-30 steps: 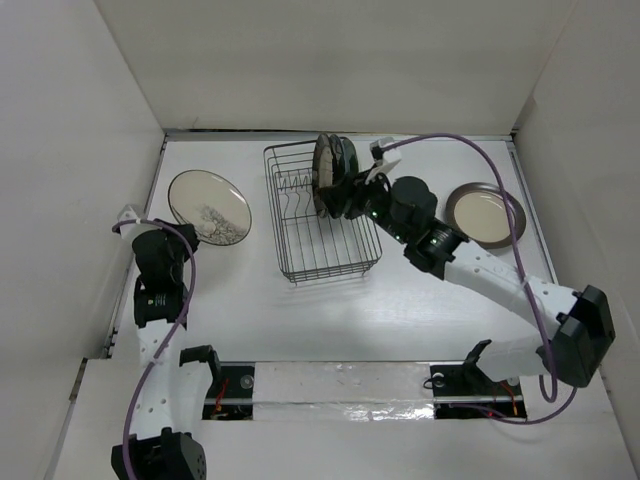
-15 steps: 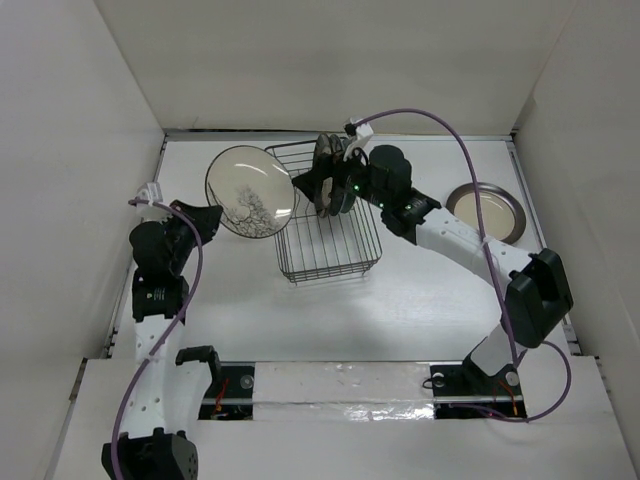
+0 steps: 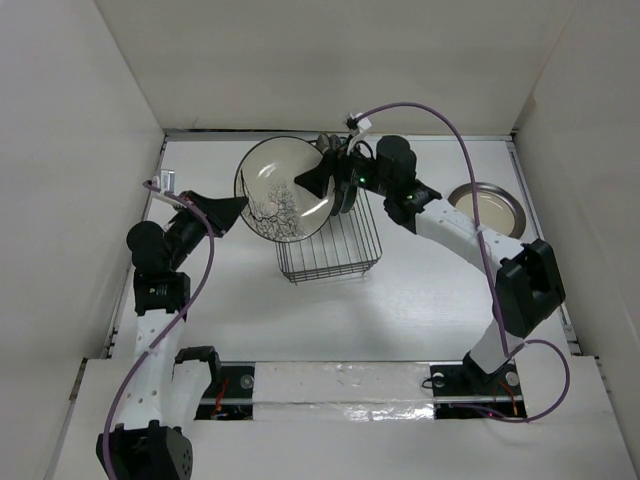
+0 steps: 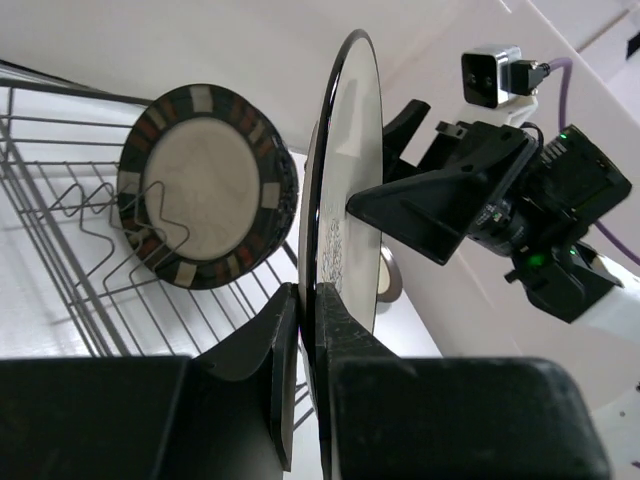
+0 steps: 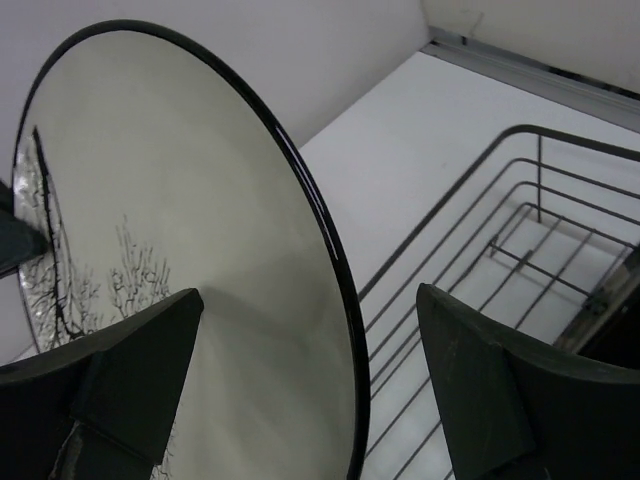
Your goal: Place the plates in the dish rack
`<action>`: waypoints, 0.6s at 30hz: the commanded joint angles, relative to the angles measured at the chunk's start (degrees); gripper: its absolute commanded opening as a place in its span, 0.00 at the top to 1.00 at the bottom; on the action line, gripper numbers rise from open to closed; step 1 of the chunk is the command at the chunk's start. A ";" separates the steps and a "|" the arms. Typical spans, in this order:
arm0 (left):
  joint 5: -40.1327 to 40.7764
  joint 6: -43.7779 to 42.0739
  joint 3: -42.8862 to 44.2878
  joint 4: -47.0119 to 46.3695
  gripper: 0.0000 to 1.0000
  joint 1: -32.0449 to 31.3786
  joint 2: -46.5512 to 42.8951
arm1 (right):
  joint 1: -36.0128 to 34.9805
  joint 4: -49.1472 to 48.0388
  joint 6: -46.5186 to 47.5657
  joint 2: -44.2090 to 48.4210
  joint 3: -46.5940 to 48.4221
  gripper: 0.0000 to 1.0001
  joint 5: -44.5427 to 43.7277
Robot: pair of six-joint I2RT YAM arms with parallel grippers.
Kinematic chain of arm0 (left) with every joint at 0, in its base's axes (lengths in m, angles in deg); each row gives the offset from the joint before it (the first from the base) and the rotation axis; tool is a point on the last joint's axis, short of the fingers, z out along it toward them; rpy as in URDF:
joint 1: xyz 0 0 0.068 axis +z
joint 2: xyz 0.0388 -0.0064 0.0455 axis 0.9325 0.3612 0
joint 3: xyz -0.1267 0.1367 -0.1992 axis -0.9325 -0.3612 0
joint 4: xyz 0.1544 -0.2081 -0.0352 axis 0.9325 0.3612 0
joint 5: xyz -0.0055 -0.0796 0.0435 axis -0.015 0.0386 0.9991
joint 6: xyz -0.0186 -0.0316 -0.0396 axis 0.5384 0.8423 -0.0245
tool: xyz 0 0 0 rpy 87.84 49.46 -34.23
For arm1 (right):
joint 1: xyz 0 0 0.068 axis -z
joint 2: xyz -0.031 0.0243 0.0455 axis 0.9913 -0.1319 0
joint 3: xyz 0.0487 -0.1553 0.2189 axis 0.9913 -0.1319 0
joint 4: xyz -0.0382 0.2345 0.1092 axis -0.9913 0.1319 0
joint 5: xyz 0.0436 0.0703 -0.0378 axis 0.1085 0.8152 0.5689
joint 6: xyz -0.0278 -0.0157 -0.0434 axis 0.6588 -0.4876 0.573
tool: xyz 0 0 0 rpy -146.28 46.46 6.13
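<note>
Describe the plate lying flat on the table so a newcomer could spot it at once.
Find the wire dish rack at the centre and look to its right. The beige plate with a grey-brown rim lies there alone, flat, whereas the held plate and the racked plates are tipped up.

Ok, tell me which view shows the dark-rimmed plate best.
Top external: almost the whole dark-rimmed plate shows, tilted by the dish rack. Left wrist sees it edge-on, pinched in the left fingers; right wrist crops its face.

A robot lab cell; white panel walls [image 3: 330, 60] box in the white table [image 3: 430, 300].
</note>
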 commanded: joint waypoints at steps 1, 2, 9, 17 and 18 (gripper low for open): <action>-6.18 4.57 2.86 -16.01 1.00 -0.89 -0.89 | 1.07 -7.96 -0.71 1.41 -2.31 0.14 10.78; -6.09 4.66 2.43 -16.19 1.00 -0.89 -0.80 | 1.07 -10.68 -1.93 1.85 -4.15 0.20 13.75; -2.49 3.26 1.10 -13.65 1.00 -0.89 0.25 | 1.60 -14.92 -3.26 3.26 -8.11 1.00 19.67; 5.41 -1.40 2.42 -5.40 0.33 -0.89 0.35 | 2.74 -16.25 -6.51 7.38 -9.70 1.00 15.21; 6.38 -1.84 3.38 -4.16 0.29 -0.89 0.35 | 3.27 -15.02 -6.34 8.17 -9.53 1.00 14.06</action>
